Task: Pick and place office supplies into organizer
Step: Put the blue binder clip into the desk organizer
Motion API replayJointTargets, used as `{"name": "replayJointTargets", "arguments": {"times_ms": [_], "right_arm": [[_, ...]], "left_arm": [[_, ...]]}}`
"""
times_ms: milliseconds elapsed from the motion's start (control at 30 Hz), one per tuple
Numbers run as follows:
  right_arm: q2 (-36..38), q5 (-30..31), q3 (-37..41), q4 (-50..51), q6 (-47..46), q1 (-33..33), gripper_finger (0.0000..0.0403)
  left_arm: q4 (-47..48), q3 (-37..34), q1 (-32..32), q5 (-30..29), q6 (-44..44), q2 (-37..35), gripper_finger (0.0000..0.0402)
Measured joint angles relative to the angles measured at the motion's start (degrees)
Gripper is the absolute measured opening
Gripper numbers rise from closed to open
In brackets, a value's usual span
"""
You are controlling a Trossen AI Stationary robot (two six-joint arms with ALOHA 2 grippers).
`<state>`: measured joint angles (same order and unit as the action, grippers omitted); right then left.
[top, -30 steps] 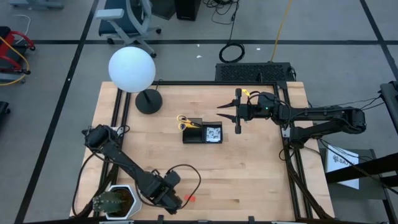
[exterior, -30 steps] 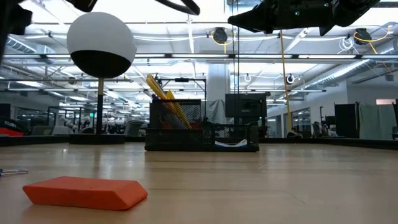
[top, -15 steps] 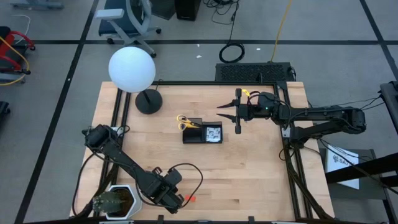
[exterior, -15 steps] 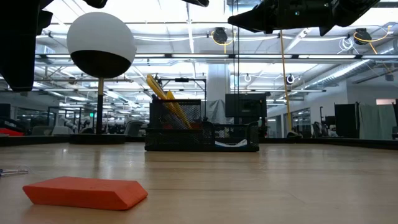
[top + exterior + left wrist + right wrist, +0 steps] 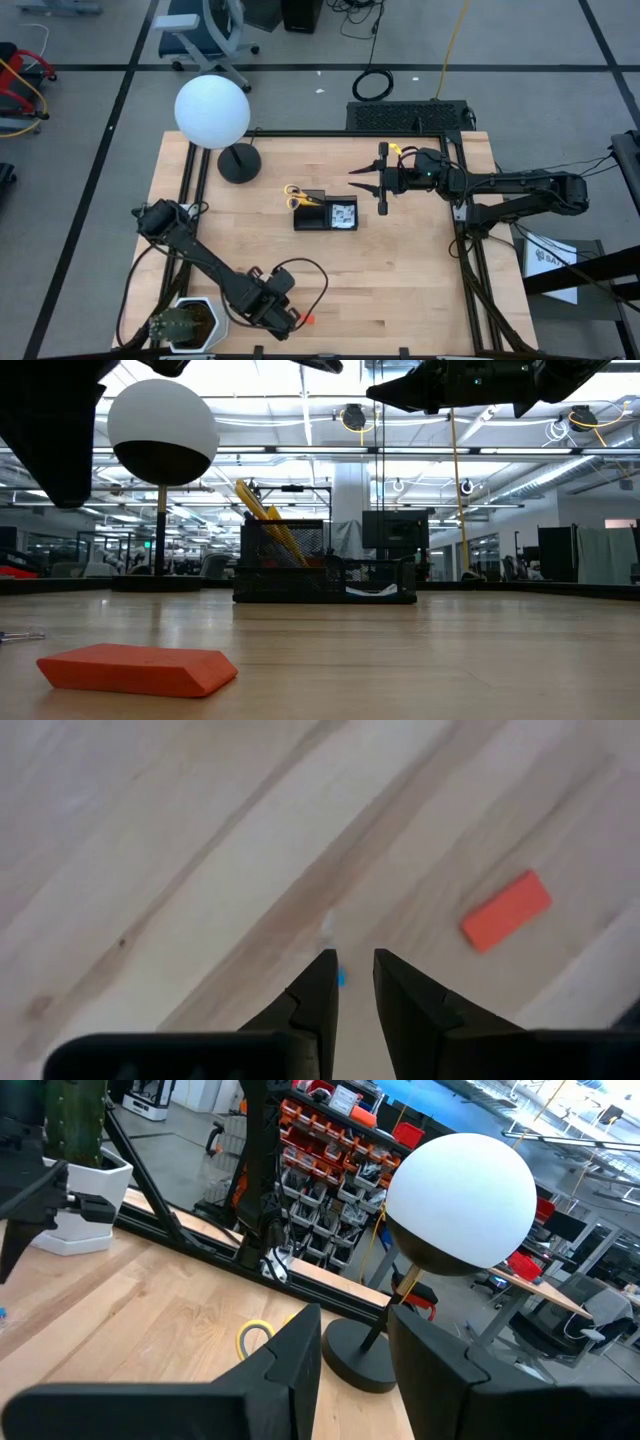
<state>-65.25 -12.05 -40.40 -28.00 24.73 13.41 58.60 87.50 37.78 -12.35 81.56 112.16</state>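
- On my left side the left gripper (image 5: 285,312) hangs low over the front edge of the table (image 5: 400,270), next to a white pot with a cactus (image 5: 180,322) at the front left corner.
- In the left wrist view its fingers (image 5: 318,995) stand a small gap apart and hold nothing; a tiny blue thing shows on the wood between the tips, too small for me to name.
- The eraser (image 5: 138,668) lies flat on the bare wood just beside this gripper. It is a flat orange-red block with slanted ends, and nothing touches it. In the high view it is only a small red spot (image 5: 307,320).
- The lamp (image 5: 212,112) with a white globe stands at the back left, its round black base on the table.
- The organizer (image 5: 325,212) sits near the table's middle, well apart from the eraser. It is a black mesh tray with a taller compartment on the left and a lower one on the right.
- The scissors (image 5: 297,196) stand in the taller part, yellow handles leaning out over its left rim.
- The lower part holds something pale, which I cannot make out.
- The right gripper (image 5: 366,180) hovers high, just right of the organizer, fingers partly open and empty.
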Motion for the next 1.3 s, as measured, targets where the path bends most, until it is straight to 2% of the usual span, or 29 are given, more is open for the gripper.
{"name": "replayJointTargets", "arguments": {"times_ms": [233,967,1100,1300], "right_arm": [[0.0,0.0,0.0,0.0,0.0,0.0,0.0109],[0.0,0.0,0.0,0.0,0.0,0.0,0.0110],[0.0,0.0,0.0,0.0,0.0,0.0,0.0110],[0.0,0.0,0.0,0.0,0.0,0.0,0.0109]], "left_arm": [[-3.3,0.0,0.2,0.1,-0.4,0.0,0.0072],[-3.1,0.0,0.7,2.4,-0.3,0.0,0.0072],[-3.3,0.0,1.0,0.4,-0.4,0.0,0.0072],[-4.9,0.0,1.5,0.7,-0.2,0.0,0.0072]]}}
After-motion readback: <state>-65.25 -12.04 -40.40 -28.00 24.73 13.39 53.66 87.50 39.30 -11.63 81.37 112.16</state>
